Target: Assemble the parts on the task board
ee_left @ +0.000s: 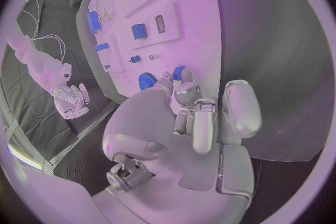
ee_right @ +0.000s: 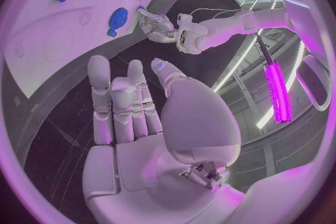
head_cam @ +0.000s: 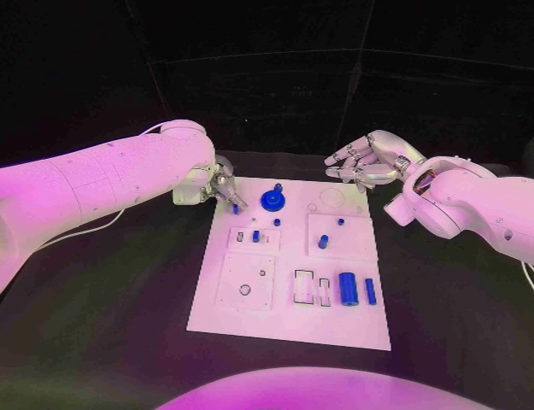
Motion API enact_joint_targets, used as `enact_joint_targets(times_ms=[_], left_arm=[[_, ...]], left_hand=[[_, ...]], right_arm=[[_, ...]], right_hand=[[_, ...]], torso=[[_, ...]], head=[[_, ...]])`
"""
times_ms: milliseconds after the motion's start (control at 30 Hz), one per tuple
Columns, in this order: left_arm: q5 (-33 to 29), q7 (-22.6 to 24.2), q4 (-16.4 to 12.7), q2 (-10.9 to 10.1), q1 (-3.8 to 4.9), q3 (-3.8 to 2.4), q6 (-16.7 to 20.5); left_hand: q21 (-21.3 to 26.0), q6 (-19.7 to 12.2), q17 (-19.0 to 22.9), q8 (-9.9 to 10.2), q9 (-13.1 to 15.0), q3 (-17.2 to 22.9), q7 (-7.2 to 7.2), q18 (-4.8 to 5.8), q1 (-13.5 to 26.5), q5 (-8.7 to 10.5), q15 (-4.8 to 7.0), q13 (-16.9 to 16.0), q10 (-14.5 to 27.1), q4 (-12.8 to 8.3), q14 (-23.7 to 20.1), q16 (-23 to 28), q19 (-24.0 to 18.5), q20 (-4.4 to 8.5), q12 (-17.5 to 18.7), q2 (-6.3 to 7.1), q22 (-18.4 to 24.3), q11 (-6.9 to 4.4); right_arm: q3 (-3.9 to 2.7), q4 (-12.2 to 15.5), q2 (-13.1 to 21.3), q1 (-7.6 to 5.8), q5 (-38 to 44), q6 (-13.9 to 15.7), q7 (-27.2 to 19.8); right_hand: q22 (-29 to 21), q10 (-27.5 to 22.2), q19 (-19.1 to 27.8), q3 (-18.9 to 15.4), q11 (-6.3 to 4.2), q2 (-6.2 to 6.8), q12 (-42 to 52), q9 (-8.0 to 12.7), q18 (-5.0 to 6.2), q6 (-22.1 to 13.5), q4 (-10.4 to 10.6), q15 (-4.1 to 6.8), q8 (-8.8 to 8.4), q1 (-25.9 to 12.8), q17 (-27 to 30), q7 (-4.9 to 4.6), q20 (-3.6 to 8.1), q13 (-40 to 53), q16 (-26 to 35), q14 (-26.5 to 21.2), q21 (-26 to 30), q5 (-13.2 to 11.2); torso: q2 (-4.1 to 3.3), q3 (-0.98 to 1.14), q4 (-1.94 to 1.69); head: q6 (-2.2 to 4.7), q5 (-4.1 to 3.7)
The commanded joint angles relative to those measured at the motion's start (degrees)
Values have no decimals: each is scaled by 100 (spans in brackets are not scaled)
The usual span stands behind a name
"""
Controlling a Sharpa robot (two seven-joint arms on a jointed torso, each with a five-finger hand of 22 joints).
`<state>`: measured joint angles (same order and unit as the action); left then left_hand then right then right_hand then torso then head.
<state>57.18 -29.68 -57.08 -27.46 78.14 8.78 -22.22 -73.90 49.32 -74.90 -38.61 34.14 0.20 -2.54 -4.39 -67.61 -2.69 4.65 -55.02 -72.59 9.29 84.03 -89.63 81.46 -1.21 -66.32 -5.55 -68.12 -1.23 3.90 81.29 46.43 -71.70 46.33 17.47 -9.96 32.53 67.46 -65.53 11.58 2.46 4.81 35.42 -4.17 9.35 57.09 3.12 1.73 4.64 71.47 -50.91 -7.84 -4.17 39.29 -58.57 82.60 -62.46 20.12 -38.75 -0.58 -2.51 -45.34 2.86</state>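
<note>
Blue peg (head_cam: 236, 207) just below left hand (head_cam: 221, 184).

I see bare desk (head_cam: 464, 290) on both sides of the task board (head_cam: 294, 320). My left hand (head_cam: 221, 184) crowds the board's far left corner beside the blue gear (head_cam: 272, 200); my right hand (head_cam: 367, 162) hangs beyond the far right corner.

I see the black table (head_cam: 464, 342) spread across my head view, dark and matte under the coloured light. The white task board (head_cam: 294, 320) lies flat on it, in the middle, its long side running away from me, with bare tabletop showing on both sides and in front. In the left wrist view the same board (ee_left: 189, 22) sits on the dark table surface (ee_left: 280, 67).
</note>
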Motion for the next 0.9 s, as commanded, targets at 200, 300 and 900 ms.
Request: enact_joint_targets(times_ms=[200, 300, 900], left_arm=[[-24, -29, -22, 10, 7, -3, 56], [-83, -12, -57, -10, 4, -3, 84], [-273, 40, -1175, -738, 36, -7, 1077]], left_hand=[[15, -169, -1510, 74, -43, 700, 35, -48, -763, -17, 101, 54, 66, -577, 597, -37, 20, 59, 69, -226, 5, -79], [33, -213, -1510, 104, -83, 1721, -50, -45, -740, -47, 28, 121, 89, -929, 597, -37, 13, 26, 145, -27, 4, -44], [45, -228, -1510, -260, 93, 3926, -36, -44, 388, -23, 19, 172, -34, -1212, 597, -37, 28, -21, 92, 672, -45, -14]], right_arm=[[-3, -8, -17, -10, 6, -46, -40], [-3, -15, -22, -10, 6, -53, -40], [-3, -76, -33, -10, 6, -82, -29]], right_hand=[[-4, 24, -36, 7, 9, -16, -22, -5, 40, -22, 10, 11, -14, -34, -5, 2, -14, -8, 30, 43, 35, 15], [-4, 24, -39, 11, 9, -16, -22, -6, 39, -22, 10, 11, -14, -32, -8, 2, -14, -11, 29, 44, 36, 31], [-14, 23, -37, 13, 10, -13, -22, -6, 41, -23, 10, 11, -14, -31, -4, 1, -13, -14, 35, 44, 42, 48]], torso=[[-3, -1, -3], [3, -3, -2], [21, 5, -33]], head=[[-11, 4], [-20, 7], [-50, -49]])
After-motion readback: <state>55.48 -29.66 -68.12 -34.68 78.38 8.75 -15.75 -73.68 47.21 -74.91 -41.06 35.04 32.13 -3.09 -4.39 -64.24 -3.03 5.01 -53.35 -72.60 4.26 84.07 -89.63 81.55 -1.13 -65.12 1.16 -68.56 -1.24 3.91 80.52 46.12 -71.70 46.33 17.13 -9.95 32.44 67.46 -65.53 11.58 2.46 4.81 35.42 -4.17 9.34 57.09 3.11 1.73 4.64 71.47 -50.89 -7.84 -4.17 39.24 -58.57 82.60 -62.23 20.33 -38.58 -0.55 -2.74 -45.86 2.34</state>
